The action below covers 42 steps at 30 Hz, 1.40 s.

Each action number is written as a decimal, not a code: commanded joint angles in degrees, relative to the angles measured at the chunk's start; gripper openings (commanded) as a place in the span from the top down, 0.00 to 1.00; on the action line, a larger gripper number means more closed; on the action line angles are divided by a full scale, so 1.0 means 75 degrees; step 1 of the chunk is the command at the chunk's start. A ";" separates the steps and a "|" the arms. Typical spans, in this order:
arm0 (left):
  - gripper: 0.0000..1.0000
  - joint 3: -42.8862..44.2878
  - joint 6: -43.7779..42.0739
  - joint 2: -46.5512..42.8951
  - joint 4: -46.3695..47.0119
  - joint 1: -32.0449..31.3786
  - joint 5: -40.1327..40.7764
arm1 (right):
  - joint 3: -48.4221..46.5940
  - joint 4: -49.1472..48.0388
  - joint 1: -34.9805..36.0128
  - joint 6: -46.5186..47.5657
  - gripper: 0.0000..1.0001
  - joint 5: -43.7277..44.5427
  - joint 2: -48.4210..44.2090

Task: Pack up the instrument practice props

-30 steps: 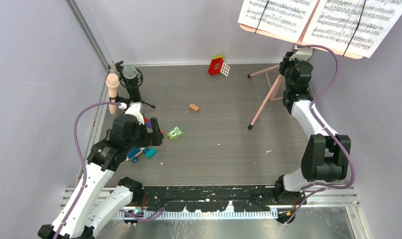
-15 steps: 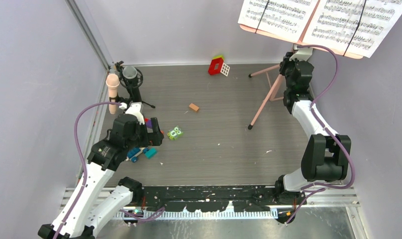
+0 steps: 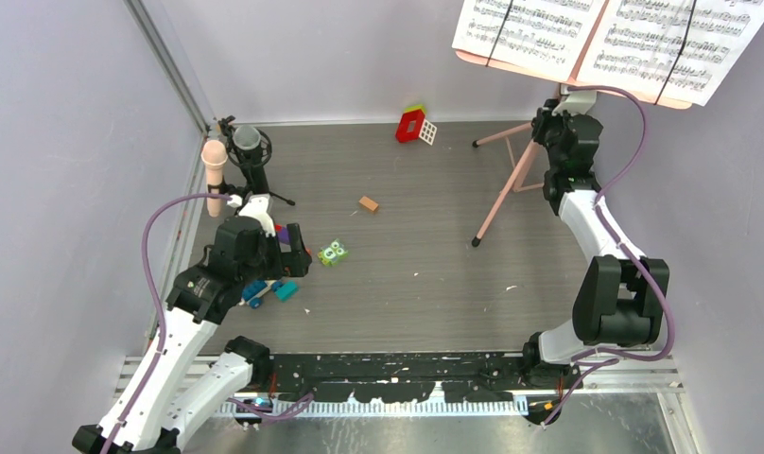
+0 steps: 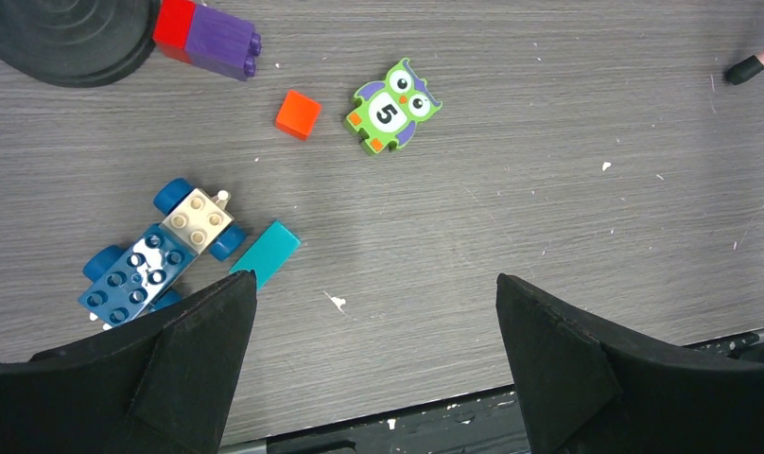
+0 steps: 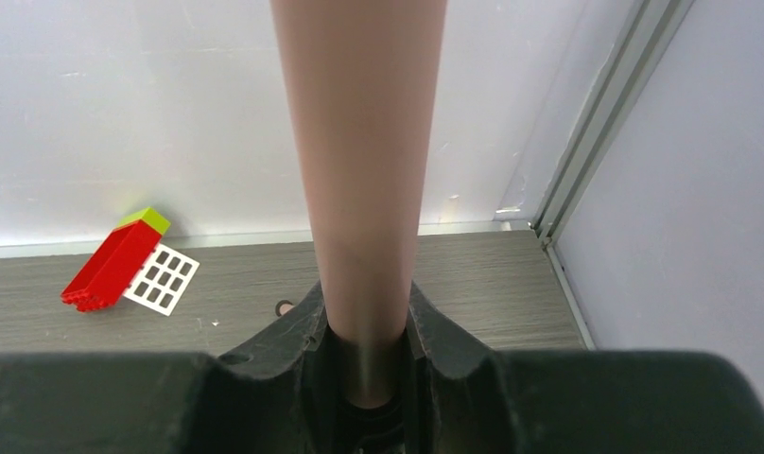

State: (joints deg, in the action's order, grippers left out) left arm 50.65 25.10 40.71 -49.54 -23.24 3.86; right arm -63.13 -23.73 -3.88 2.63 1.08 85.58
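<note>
The pink music stand [image 3: 507,180] rises at the back right, its legs on the floor. White sheet-music pages [image 3: 605,36] lie on its desk at the top of the overhead view. My right gripper [image 3: 562,102] is shut on the stand's pink pole [image 5: 359,142], which sits between the jaws [image 5: 364,331]. At the back left, the beige-pink microphone [image 3: 214,163] hangs on its black stand [image 3: 251,159], whose round base [image 4: 71,38] shows in the left wrist view. My left gripper [image 4: 373,312] is open over bare floor near the table's front edge, holding nothing.
Toy blocks lie scattered: a red house block [image 3: 414,124] by the back wall, an orange brick [image 3: 368,203], a green owl [image 4: 392,106], a blue wheeled block car [image 4: 156,260], a teal piece [image 4: 268,252] and a red-purple block [image 4: 208,36]. Walls close in on both sides.
My right jaws have closed a little tighter on the pole. The stand with its pages and my right wrist have shifted slightly to the right. The left arm has not moved.
</note>
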 commanded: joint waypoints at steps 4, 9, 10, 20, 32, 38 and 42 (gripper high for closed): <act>0.00 0.0149 -0.0043 0.0021 0.0300 -0.0018 -0.0092 | 0.0056 0.1346 0.0302 -0.0349 0.99 -0.0960 -0.0096; 0.00 0.0149 -0.0048 0.0027 0.0306 -0.0019 -0.0099 | 0.0089 0.1696 0.0790 -0.0142 0.99 -0.1134 -0.0246; 0.00 0.0149 -0.0043 0.0032 0.0307 -0.0018 -0.0104 | 0.0121 0.1733 0.0888 -0.0121 0.99 -0.1135 -0.0278; 0.00 0.0149 -0.0042 0.0048 0.0300 -0.0018 -0.0097 | 0.0805 0.1724 0.1586 -0.0340 0.99 -0.1058 -0.0826; 0.00 0.0149 -0.0048 0.0044 0.0302 -0.0026 -0.0116 | 0.1579 0.1855 0.1948 -0.1249 0.99 -0.1551 -0.1843; 0.00 0.0148 -0.0042 0.0066 0.0306 -0.0018 -0.0116 | 0.1794 0.2321 0.2848 -0.1179 0.99 -0.1256 -0.2251; 0.00 0.0149 -0.0039 0.0068 0.0301 -0.0018 -0.0113 | 0.2028 0.2360 0.3320 -0.1356 0.99 -0.1167 -0.2474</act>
State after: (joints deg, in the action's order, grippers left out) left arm 50.68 25.10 41.15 -49.54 -23.24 3.81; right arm -50.89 -16.60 16.73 1.58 -2.44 68.05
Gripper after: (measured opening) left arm 0.996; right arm 0.297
